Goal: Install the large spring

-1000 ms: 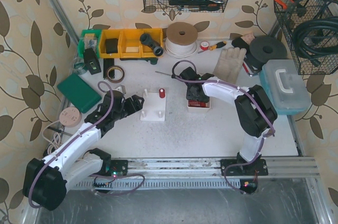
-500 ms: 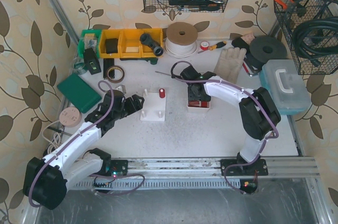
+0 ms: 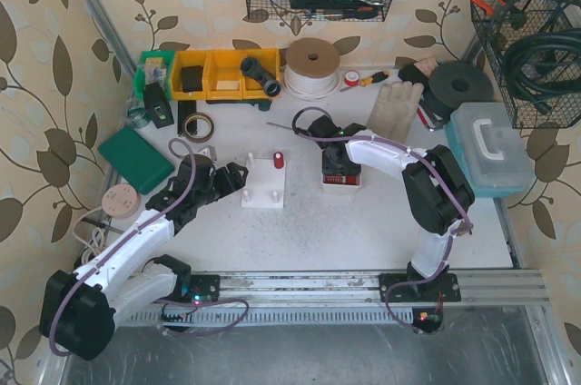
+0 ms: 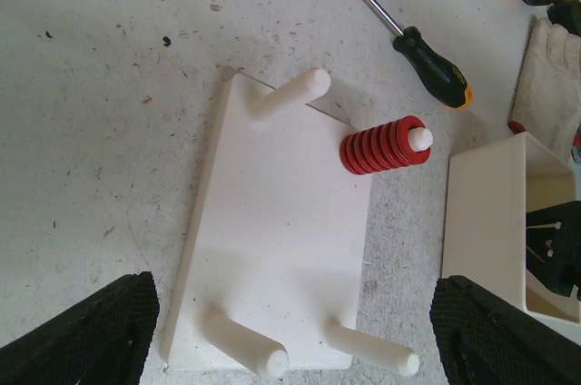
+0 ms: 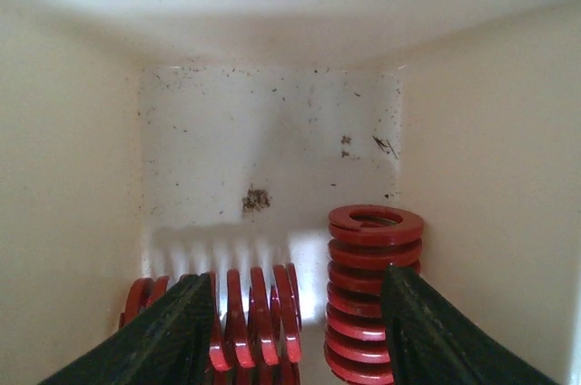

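A white peg plate [image 4: 281,249] lies between the fingers of my open left gripper [image 4: 292,312], which touches nothing. A small red spring [image 4: 381,146] sits on its far right peg, and the other pegs [image 4: 245,344] are bare. My right gripper [image 5: 298,312] reaches down into the white box [image 3: 343,182], half open. One red spring [image 5: 368,267] lies on its side by its right finger [image 5: 427,330]. Another spring [image 5: 259,312] lies on its side by its left finger [image 5: 168,335]. Both are between the fingers. I cannot tell which is the large spring.
A black-handled screwdriver [image 4: 427,49] lies beyond the plate, with a work glove [image 3: 395,105] beside it. Yellow bins [image 3: 222,74], a cord reel [image 3: 311,65] and a tape roll [image 3: 193,124] line the back. A green pad [image 3: 136,158] is left, a plastic case [image 3: 490,147] right.
The right arm shifted slightly over the box and its jaws narrowed a little. The left arm and the plate stayed put.
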### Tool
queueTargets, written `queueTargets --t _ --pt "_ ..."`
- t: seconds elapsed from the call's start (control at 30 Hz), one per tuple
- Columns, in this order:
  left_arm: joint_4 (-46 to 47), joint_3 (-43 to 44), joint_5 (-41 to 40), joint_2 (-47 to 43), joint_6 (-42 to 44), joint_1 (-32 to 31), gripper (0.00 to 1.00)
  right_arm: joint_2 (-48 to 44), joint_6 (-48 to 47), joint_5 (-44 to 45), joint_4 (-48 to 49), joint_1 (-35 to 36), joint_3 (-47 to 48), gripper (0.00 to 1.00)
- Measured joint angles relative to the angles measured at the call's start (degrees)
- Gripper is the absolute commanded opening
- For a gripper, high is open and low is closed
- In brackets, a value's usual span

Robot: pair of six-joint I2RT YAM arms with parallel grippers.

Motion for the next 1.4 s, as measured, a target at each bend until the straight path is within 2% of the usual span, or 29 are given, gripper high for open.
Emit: queueTargets --t 0.33,0.7,0.87,1.2,1.4 --pt "-0.02 0.04 0.02 0.02 0.00 0.00 0.85 -1.01 -4.00 -6.16 1.90 -0.02 -0.11 0.56" --pt "-0.07 0.26 0.02 0.37 0.00 0.00 0.85 -2.93 -22.93 -15.74 0.63 -3.67 -0.17 0.59" --pt "-0.48 0.83 0.02 1.29 0.00 0.00 0.85 -0.55 -30.62 -19.06 -2.05 -5.07 2.01 0.61" --pt "-0.55 0.90 0.02 1.38 -0.02 0.02 0.85 1.92 -39.28 -19.19 -3.80 -5.05 3.89 0.71" --pt "-0.85 1.31 0.02 2.08 -0.02 0.00 0.85 2.05 -41.11 -16.24 -3.06 -4.92 3.89 0.72"
